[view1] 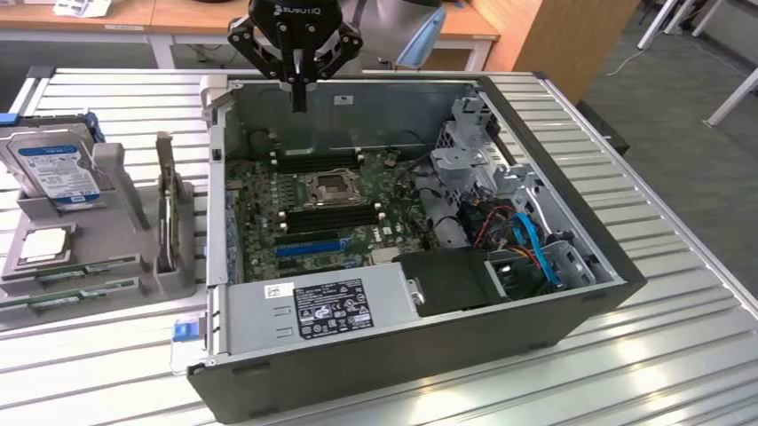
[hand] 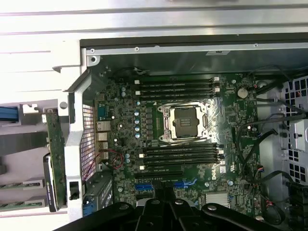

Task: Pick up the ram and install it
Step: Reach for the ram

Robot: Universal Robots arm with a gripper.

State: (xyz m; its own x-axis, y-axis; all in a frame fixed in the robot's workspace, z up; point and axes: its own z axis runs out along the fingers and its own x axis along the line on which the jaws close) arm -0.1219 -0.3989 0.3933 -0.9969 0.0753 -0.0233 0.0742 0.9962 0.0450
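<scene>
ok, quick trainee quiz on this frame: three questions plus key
1. True or false: the fingers hold the ram.
2. Where does the ram lie? A: in the case. B: in the grey holder. C: on the floor.
3. Fill in: the socket sits between two banks of black ____.
Key: 1 false, they are shut on nothing; 2 B; 3 slots.

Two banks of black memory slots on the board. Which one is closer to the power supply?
The bank between the CPU socket and the blue slot, on the power supply side. The other bank lies past the socket, by the case's far wall.
</scene>
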